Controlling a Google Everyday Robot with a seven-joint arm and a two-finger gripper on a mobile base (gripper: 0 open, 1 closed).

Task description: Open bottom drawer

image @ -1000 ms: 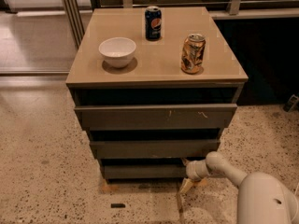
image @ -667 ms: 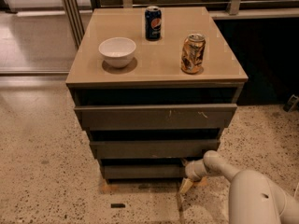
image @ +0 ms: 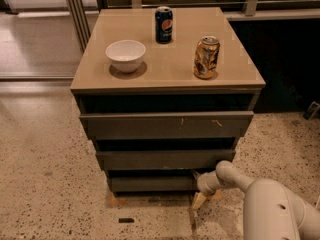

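Gripper (image: 199, 180): low at the right end of the bottom drawer, at the tip of the white arm that reaches in from the lower right corner; it is open.
Bottom drawer (image: 150, 183): lowest of three dark grey-brown fronts, a plain strip just above the speckled floor (image: 45, 184).
Middle drawer (image: 165, 159): directly above it.
Top drawer (image: 165, 126): widest front, with pale scratches towards its right.
Tabletop (image: 170, 76): beige and glossy.
White bowl (image: 125, 55): towards the table's left edge.
Pepsi can (image: 163, 25): upright near the middle of the back edge.
Gold can (image: 206, 57): dented, upright near the right edge.
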